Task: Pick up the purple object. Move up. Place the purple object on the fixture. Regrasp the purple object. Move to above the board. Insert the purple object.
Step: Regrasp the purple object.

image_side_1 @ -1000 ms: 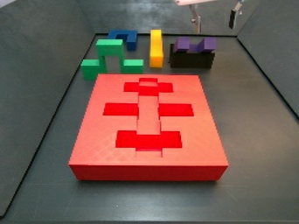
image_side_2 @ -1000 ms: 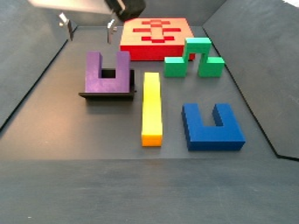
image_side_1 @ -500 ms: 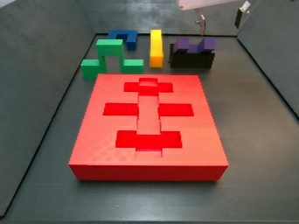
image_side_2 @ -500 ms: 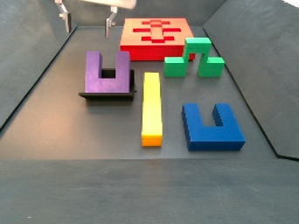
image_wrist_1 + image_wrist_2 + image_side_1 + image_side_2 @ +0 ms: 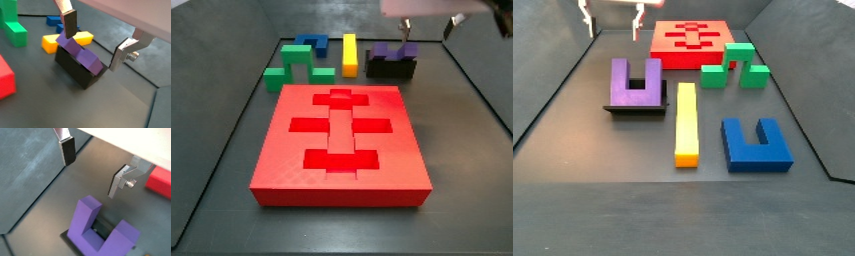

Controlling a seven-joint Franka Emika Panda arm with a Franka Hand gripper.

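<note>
Tool (image 5: 99,40) is seen spread wide and empty, held above the purple block (image 5: 83,56), fingers (image 5: 67,150) clear of it in both wrist views. Purple block (image 5: 636,82) is seated on the fixture (image 5: 75,71), prongs up in a wrist view (image 5: 100,225). In a side view the tool (image 5: 425,28) is placed above the block (image 5: 393,50), at the far end of the floor beyond the board (image 5: 339,140). Yellow bar (image 5: 686,122) lies just beside the fixture; blue block (image 5: 755,143) and green blocks (image 5: 734,66) sit further off.
</note>
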